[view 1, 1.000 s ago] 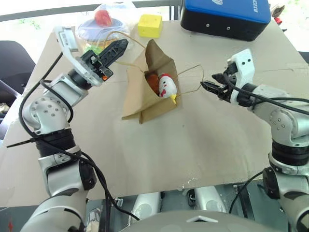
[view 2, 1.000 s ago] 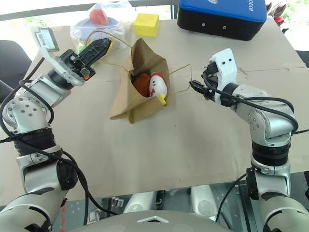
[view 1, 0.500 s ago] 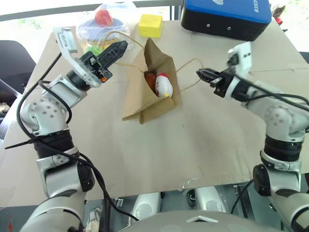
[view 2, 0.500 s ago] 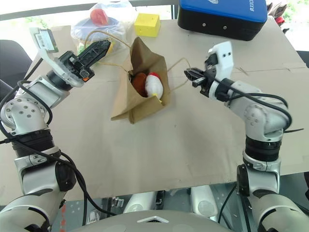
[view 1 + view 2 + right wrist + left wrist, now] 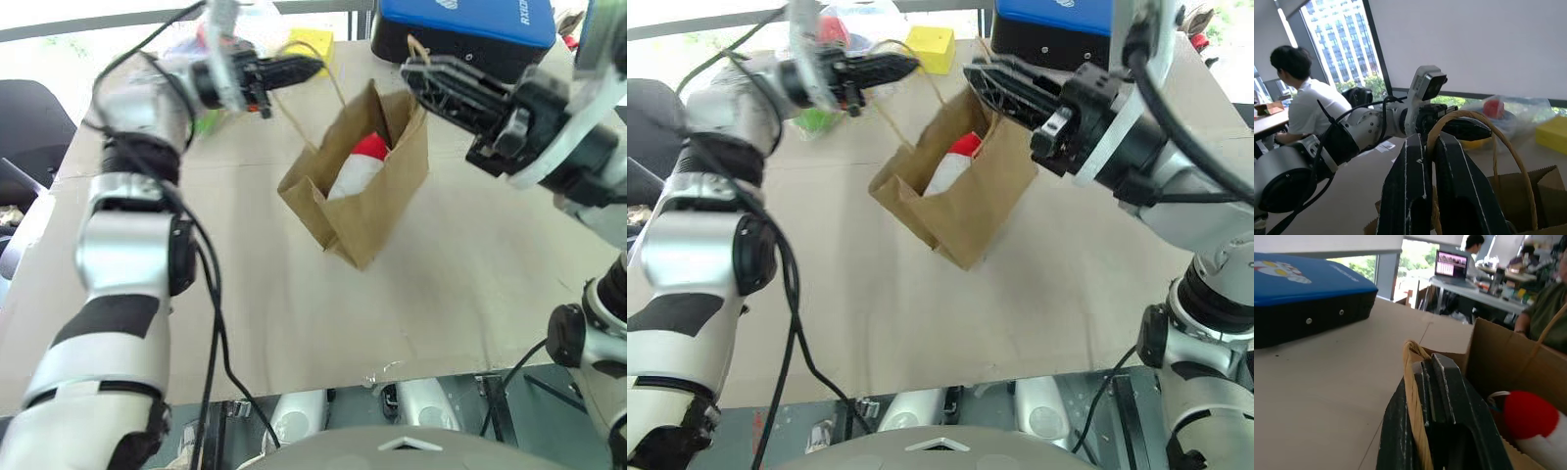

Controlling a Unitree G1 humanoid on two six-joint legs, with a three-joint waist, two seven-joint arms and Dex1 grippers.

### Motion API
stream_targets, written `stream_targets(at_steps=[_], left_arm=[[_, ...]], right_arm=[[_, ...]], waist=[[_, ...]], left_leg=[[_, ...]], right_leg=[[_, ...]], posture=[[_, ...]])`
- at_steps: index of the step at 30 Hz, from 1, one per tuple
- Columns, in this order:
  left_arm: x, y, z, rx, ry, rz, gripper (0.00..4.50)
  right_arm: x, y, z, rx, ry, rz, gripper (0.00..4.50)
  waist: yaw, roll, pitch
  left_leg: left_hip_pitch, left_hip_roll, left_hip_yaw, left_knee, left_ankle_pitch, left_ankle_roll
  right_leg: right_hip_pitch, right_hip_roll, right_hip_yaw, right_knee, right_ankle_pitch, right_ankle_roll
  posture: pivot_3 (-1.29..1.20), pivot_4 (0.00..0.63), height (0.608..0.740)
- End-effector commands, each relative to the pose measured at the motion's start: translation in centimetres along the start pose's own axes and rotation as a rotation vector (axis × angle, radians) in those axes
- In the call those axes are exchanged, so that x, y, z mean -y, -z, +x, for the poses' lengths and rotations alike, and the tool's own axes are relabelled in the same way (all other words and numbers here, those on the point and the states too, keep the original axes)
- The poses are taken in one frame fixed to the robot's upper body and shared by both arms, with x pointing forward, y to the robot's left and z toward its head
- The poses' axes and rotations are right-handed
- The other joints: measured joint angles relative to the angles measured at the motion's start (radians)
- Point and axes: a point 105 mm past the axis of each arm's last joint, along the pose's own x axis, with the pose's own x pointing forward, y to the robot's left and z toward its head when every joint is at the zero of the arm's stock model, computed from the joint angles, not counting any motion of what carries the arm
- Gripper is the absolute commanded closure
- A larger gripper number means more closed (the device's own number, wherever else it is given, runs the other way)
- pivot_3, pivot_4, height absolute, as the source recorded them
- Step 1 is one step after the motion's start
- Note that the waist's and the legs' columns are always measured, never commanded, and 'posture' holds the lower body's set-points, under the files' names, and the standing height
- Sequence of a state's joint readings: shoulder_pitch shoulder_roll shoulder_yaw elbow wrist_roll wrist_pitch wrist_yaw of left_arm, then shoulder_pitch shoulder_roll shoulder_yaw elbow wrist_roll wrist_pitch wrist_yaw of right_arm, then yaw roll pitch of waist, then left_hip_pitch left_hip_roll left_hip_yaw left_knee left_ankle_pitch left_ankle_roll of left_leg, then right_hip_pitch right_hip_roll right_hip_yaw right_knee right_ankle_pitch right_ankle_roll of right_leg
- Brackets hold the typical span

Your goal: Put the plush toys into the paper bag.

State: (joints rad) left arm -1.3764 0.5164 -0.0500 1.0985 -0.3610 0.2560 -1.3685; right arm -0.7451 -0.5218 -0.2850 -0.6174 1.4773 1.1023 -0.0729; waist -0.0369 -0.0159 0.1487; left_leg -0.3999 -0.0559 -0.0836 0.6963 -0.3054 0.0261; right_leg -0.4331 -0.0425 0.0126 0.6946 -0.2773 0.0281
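Note:
The brown paper bag hangs upright between my two grippers, mouth open upward. Inside it sits a white plush toy with a red top, also seen as the plush toy in the left wrist view. My left gripper is shut on one tan string handle at the bag's far left. My right gripper is shut on the other string handle above the bag's right edge. I cannot tell whether the bag's bottom touches the table.
A blue-and-black case stands at the far right of the table. A yellow cube and a clear plastic bag of toys lie at the back of the table, left of centre, behind my left gripper. A person sits in the background.
My right gripper has closed on the right handle and risen. Both grippers have drawn the handles up, and the bag is still upright.

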Motion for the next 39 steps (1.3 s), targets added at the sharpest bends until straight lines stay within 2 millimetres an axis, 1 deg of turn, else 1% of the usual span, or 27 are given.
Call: stream_targets(at_steps=[1,3,4,5,6,8,9,10,11,12,13,14,17,19,21,24,27,28,29,30,31,33,34,35,36,38,39], left_arm=[[0.6,-0.2,1.6,-0.085,0.056,0.136,4.50],[0.9,1.2,2.0,-0.160,0.092,0.182,4.50],[1.2,1.0,2.1,-0.121,0.123,0.152,4.17],[1.3,0.8,1.9,-0.088,0.133,0.141,3.79],[1.4,0.6,1.8,-0.065,0.138,0.133,3.51],[1.2,0.2,1.3,-0.031,0.126,0.118,2.51],[1.1,0.1,0.9,-0.022,0.123,0.107,2.01],[1.0,0.1,0.2,-0.012,0.121,0.091,1.49],[1.1,0.3,-1.1,-0.007,0.133,0.056,1.12],[1.2,0.5,-1.9,-0.004,0.143,0.031,0.57],[1.4,0.7,-2.8,0.001,0.154,0.000,0.14],[1.8,1.1,-3.7,0.009,0.164,-0.029,0.02],[3.1,1.8,-5.2,0.027,0.187,-0.093,0.02],[3.6,2.3,-6.0,0.029,0.172,-0.117,0.02],[4.3,2.4,-6.3,0.044,0.168,-0.137,0.02],[5.1,2.4,-5.9,0.053,0.176,-0.130,0.02],[5.8,1.9,-5.9,0.065,0.199,-0.144,0.02],[6.0,1.8,-6.0,0.060,0.212,-0.159,0.01],[6.2,1.8,-6.0,0.056,0.219,-0.169,0.00],[6.5,2.0,-6.2,0.039,0.241,-0.181,0.00],[6.8,2.1,-6.2,0.025,0.255,-0.187,0.00],[7.1,2.2,-6.3,-0.004,0.279,-0.191,0.00],[7.2,2.2,-6.3,-0.013,0.284,-0.189,0.00],[7.2,2.2,-6.3,-0.020,0.287,-0.184,0.00],[7.5,2.2,-6.4,-0.036,0.297,-0.177,0.00],[7.9,2.3,-6.6,-0.086,0.306,-0.146,0.00],[8.1,2.5,-6.8,-0.108,0.304,-0.135,0.00]], right_arm=[[-0.4,0.5,-0.2,-0.031,0.038,-0.054,4.41],[-0.3,1.5,-0.3,-0.090,0.054,-0.093,4.41],[-0.3,1.9,-0.5,-0.102,0.046,-0.096,4.18],[-0.3,2.3,-0.8,-0.119,0.050,-0.102,3.87],[-0.2,2.7,-1.1,-0.131,0.053,-0.106,3.56],[0.1,3.1,-1.7,-0.164,0.085,-0.149,2.49],[0.0,2.9,-2.1,-0.163,0.082,-0.158,2.02],[-0.3,2.4,-3.1,-0.166,0.077,-0.167,1.51],[-0.7,2.1,-4.0,-0.176,0.063,-0.174,1.51],[-1.1,1.9,-4.6,-0.187,0.052,-0.179,1.51],[-1.3,1.5,-5.3,-0.196,0.049,-0.178,1.51],[-1.2,1.2,-5.9,-0.205,0.058,-0.178,1.51],[-1.4,0.7,-7.0,-0.239,0.064,-0.176,1.51],[-1.5,0.7,-7.4,-0.261,0.068,-0.171,1.51],[-1.3,0.9,-7.8,-0.279,0.074,-0.158,1.51],[-1.0,2.0,-8.3,-0.323,0.084,-0.145,1.51],[-0.2,4.7,-8.4,-0.422,0.092,-0.165,1.51],[0.1,5.7,-8.4,-0.448,0.092,-0.169,1.76],[0.3,6.3,-8.4,-0.461,0.090,-0.173,2.03],[0.9,7.9,-8.3,-0.514,0.094,-0.185,2.41],[1.4,9.4,-8.3,-0.561,0.091,-0.202,2.87],[2.4,12.2,-7.9,-0.616,0.086,-0.226,3.91],[2.7,12.9,-7.7,-0.623,0.082,-0.234,4.28],[2.9,13.5,-7.4,-0.624,0.069,-0.247,4.46],[2.9,13.9,-6.8,-0.611,0.045,-0.252,4.46],[2.7,13.9,-5.2,-0.550,-0.001,-0.245,4.46],[2.7,13.9,-4.8,-0.534,-0.012,-0.245,4.46]], waist=[[-0.006,0.000,0.000],[-0.010,0.000,0.000],[-0.011,0.000,0.000],[-0.011,0.000,0.000],[-0.010,-0.001,0.000],[-0.007,-0.001,0.000],[-0.007,-0.001,0.000],[-0.006,-0.001,0.000],[-0.003,-0.001,0.000],[-0.004,-0.001,0.000],[-0.006,-0.001,0.000],[-0.009,0.000,0.000],[-0.005,-0.001,0.000],[0.001,-0.001,0.000],[0.009,-0.001,0.000],[0.024,-0.001,0.000],[0.028,-0.002,0.000],[0.026,-0.002,0.000],[0.025,-0.002,0.000],[0.024,-0.002,0.000],[0.021,-0.002,0.000],[0.019,-0.001,0.000],[0.017,-0.002,0.000],[0.017,-0.001,0.000],[0.016,-0.001,0.000],[0.015,-0.001,0.000],[0.014,-0.001,0.000]], left_leg=[[-0.001,0.000,0.000,0.000,0.000,0.000],[-0.002,0.001,0.001,-0.001,0.000,0.000],[-0.002,0.001,0.002,-0.001,0.000,0.000],[-0.002,0.002,0.003,-0.001,0.000,0.000],[-0.002,0.003,0.002,-0.001,0.000,0.000],[-0.005,0.004,0.002,0.001,0.000,0.001],[-0.007,0.004,0.002,0.003,0.000,0.001],[-0.009,0.004,0.002,0.005,0.000,0.001],[-0.012,0.004,0.001,0.006,0.000,0.001],[-0.014,0.003,0.001,0.007,0.000,0.001],[-0.014,0.003,0.001,0.007,0.000,0.001],[-0.014,0.003,0.001,0.007,0.000,0.001],[-0.014,0.005,0.001,0.007,0.000,0.001],[-0.014,0.005,0.000,0.007,0.000,0.001],[-0.015,0.005,0.000,0.009,0.000,0.001],[-0.014,0.005,0.000,0.010,0.000,0.001],[-0.014,0.005,0.000,0.011,0.000,0.001],[-0.014,0.005,0.000,0.011,0.000,0.001],[-0.013,0.005,0.000,0.012,0.000,0.001],[-0.013,0.005,0.000,0.012,0.000,0.001],[-0.013,0.005,0.000,0.012,0.000,0.001],[-0.012,0.005,0.001,0.012,0.000,0.001],[-0.012,0.005,0.001,0.012,0.000,0.001],[-0.012,0.005,0.001,0.012,0.000,0.001],[-0.012,0.005,0.001,0.012,0.000,0.001],[-0.012,0.005,0.001,0.011,0.000,0.001],[-0.012,0.005,0.001,0.011,0.000,0.001]], right_leg=[[0.000,0.000,0.000,0.000,0.000,0.000],[-0.002,0.001,0.001,0.001,0.000,0.000],[-0.002,0.001,0.002,0.001,0.000,0.000],[-0.003,0.002,0.002,0.001,0.000,0.000],[-0.003,0.002,0.002,0.001,0.000,0.000],[-0.004,0.003,0.002,0.001,0.000,0.000],[-0.006,0.003,0.002,0.001,0.000,0.000],[-0.008,0.003,0.002,0.001,0.000,0.000],[-0.010,0.003,0.001,0.001,0.000,0.001],[-0.012,0.003,0.000,0.002,0.000,0.001],[-0.012,0.003,0.000,0.002,0.000,0.001],[-0.012,0.003,0.000,0.002,0.000,0.001],[-0.011,0.004,0.000,0.001,0.000,0.001],[-0.011,0.003,0.000,0.001,0.000,0.000],[-0.010,0.003,-0.001,0.001,0.000,0.001],[-0.009,0.003,-0.001,0.001,0.001,0.002],[-0.008,0.003,-0.001,0.001,0.001,0.003],[-0.008,0.003,-0.001,0.001,0.001,0.003],[-0.008,0.003,-0.001,0.001,0.002,0.003],[-0.008,0.003,-0.001,0.001,0.002,0.003],[-0.008,0.003,-0.001,0.001,0.002,0.003],[-0.008,0.004,0.000,0.001,0.002,0.003],[-0.008,0.005,0.000,0.001,0.002,0.003],[-0.008,0.005,0.000,0.001,0.002,0.003],[-0.008,0.005,0.001,0.001,0.001,0.003],[-0.009,0.005,0.001,0.001,0.002,0.003],[-0.009,0.005,0.001,0.001,0.002,0.003]], posture=[[0.00,0.150,0.740],[0.00,0.150,0.740],[0.00,0.150,0.740],[0.00,0.150,0.740],[0.00,0.150,0.740],[0.00,0.150,0.740],[0.00,0.150,0.740],[0.00,0.150,0.740],[0.00,0.150,0.740],[0.00,0.150,0.740],[0.00,0.150,0.740],[0.00,0.150,0.740],[0.00,0.150,0.740],[0.00,0.150,0.740],[0.00,0.150,0.740],[0.00,0.150,0.740],[0.00,0.150,0.740],[0.00,0.150,0.740],[0.00,0.150,0.740],[0.00,0.150,0.740],[0.00,0.150,0.740],[0.00,0.150,0.740],[0.00,0.150,0.740],[0.00,0.150,0.740],[0.00,0.150,0.740],[0.00,0.150,0.740],[0.00,0.150,0.740]])
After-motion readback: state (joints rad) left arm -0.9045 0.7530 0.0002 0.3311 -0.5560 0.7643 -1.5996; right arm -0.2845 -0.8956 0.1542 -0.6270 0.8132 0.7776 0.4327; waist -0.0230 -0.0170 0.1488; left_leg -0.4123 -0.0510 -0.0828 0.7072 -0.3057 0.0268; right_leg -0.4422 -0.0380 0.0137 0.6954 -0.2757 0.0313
